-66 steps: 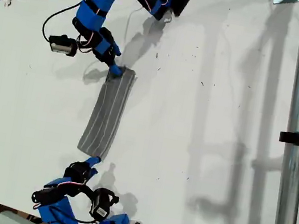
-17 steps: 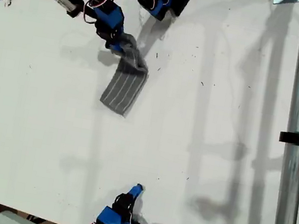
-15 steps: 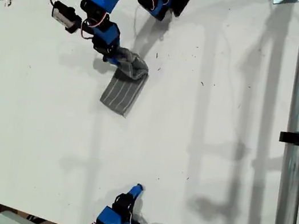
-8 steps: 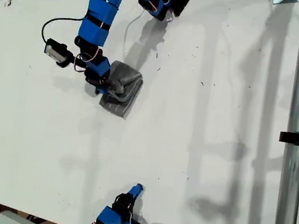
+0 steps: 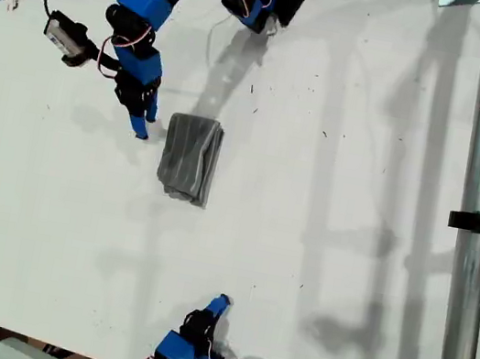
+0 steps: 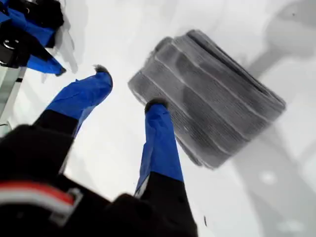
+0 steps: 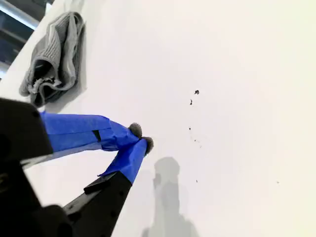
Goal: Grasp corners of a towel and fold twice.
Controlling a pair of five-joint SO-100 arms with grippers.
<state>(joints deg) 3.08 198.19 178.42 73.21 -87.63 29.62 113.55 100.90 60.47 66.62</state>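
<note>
- Step in hand, by judgement: letting go and backing off with both folds apparently made; best done by lifting straight up and away so no fingertip drags the top layer open.
- First gripper [image 6: 126, 86]: jaws spread, nothing between them, one fingertip [image 6: 157, 106] overlapping the towel's near edge in the first wrist view; contact or hover cannot be told there.
- Towel [image 6: 207, 96] in that view: a compact grey bundle, white stripes running along it, stacked layers visible at one side.
- Exterior view: first gripper [image 5: 142, 123] in the upper left of the frame, just beside the towel [image 5: 190, 159] on its left, with bare table [image 5: 328, 204] between them.
- Towel there: a small folded rectangle, upper left of centre, flat on the white table, corners not separately visible.
- Second gripper [image 7: 140, 138]: tips pressed together, holding nothing, over bare table.
- Second gripper [image 5: 217, 305] at the exterior view's bottom centre, well apart from the towel, which shows far off in the second wrist view [image 7: 54, 57].
</note>
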